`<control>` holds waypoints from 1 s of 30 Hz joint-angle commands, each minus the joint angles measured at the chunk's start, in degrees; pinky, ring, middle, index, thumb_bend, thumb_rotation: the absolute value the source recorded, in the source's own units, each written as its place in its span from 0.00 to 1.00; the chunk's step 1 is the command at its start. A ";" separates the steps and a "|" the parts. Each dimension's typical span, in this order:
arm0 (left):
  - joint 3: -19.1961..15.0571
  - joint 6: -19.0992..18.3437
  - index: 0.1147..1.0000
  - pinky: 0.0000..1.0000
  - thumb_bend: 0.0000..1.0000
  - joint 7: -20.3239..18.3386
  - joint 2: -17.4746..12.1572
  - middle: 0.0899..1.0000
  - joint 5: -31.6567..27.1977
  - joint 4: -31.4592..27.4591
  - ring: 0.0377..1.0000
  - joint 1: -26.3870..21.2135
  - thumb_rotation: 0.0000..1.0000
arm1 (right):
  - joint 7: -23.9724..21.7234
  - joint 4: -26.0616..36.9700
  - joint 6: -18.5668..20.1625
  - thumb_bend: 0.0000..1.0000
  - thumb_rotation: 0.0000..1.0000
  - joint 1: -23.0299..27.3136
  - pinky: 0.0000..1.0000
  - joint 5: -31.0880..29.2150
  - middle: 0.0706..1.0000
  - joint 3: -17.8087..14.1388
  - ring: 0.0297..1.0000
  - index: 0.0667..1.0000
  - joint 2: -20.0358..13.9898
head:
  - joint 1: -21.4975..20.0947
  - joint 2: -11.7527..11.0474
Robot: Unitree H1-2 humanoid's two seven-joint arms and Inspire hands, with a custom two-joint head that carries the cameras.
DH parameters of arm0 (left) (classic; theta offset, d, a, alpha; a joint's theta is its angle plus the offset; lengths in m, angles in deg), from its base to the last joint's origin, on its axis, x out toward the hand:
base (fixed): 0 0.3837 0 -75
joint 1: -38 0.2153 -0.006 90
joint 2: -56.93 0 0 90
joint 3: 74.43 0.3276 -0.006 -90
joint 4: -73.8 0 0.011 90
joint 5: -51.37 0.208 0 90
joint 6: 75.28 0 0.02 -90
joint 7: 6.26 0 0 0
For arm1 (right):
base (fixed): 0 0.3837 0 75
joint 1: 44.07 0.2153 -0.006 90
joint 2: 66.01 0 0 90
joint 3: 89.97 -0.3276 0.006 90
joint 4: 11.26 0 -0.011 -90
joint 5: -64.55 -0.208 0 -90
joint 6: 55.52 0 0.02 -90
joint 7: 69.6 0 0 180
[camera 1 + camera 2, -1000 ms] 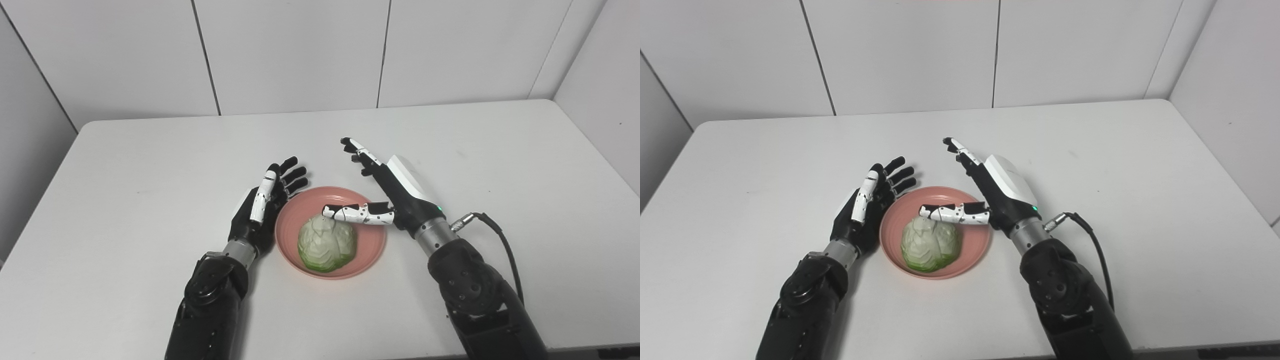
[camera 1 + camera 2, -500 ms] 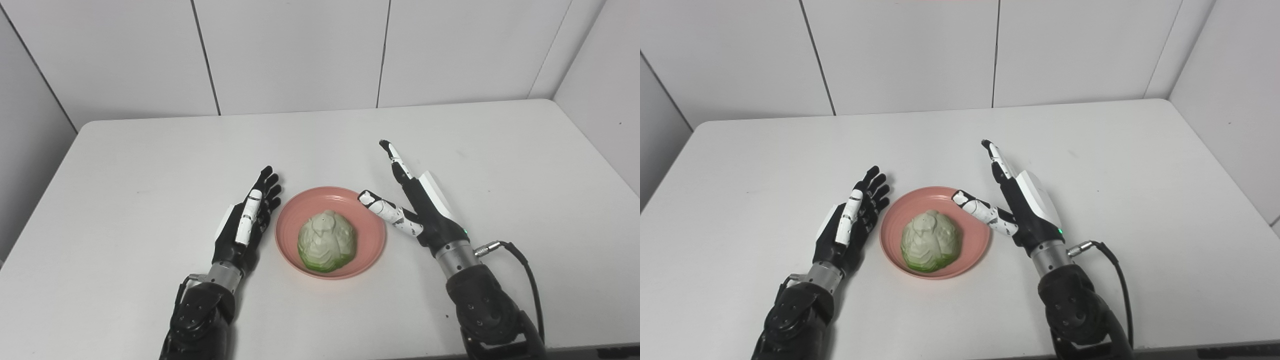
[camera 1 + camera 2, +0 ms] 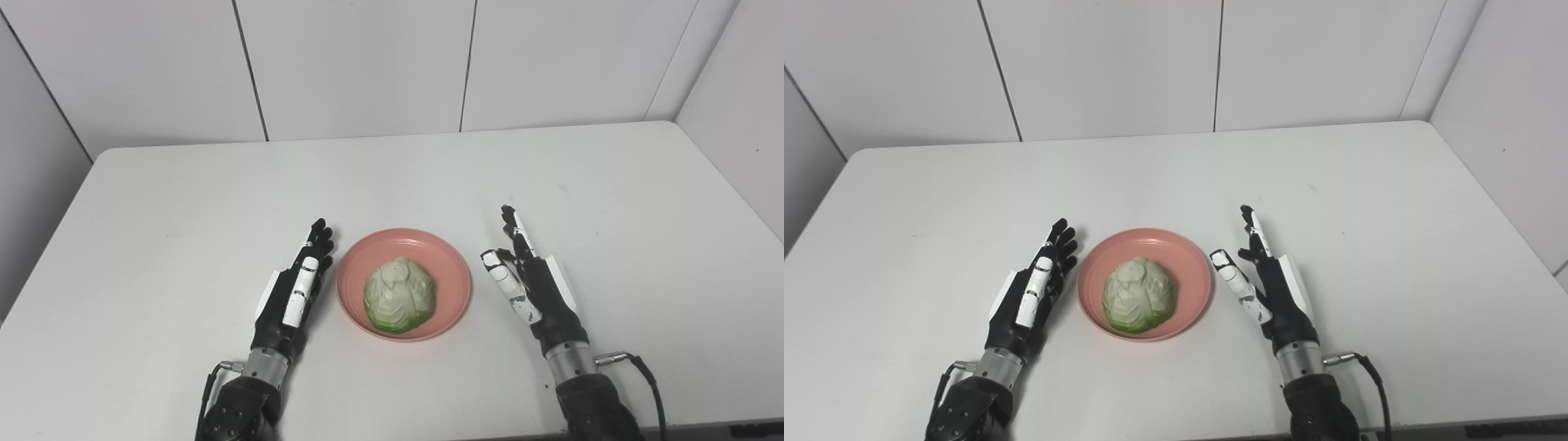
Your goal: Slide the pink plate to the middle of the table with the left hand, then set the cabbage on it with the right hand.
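While the cabbage [image 3: 399, 295] is sitting inside the pink plate [image 3: 450, 274], pale crown up and green base toward the near rim, the plate itself is lying about midway across the white counter [image 3: 184, 202], nearer the front edge than the back. The left hand [image 3: 294, 293] is resting just beside the plate's left rim, fingers [image 3: 318, 236] stretched forward and released, holding nothing. The right hand [image 3: 536, 285] is standing edge-on a little farther off the right rim, likewise spread and grasping nothing, its thumb angling toward the plate without touching it. Bare counter is stretching wide beyond both hands to the left and right edges and back to the panelled wall [image 3: 361, 67]. A cable [image 3: 643, 376] is trailing from the right wrist near the front edge.
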 commanded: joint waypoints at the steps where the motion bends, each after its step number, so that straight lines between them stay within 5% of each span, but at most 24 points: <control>1: 0.21 -0.73 1.00 1.00 0.47 0.31 -0.84 1.00 1.11 -0.91 1.00 2.39 1.00 | 0.77 0.48 -5.05 0.51 1.00 0.86 0.92 -1.79 1.00 -0.44 0.98 0.99 0.40 | 0.07 0.10; 10: 0.08 -0.75 1.00 1.00 0.47 -0.23 -1.28 1.00 1.22 -0.24 1.00 1.94 1.00 | -0.76 -0.55 -3.84 0.38 1.00 0.79 1.00 -4.79 1.00 -0.50 1.00 0.99 -0.53 | 0.03 0.27; 30: -0.67 0.75 1.00 1.00 0.46 -0.66 -1.56 1.00 0.78 2.03 1.00 0.54 1.00 | -1.46 -1.50 -3.53 0.35 1.00 0.73 0.98 -5.36 0.99 -0.12 0.99 0.98 -1.34 | 0.42 0.47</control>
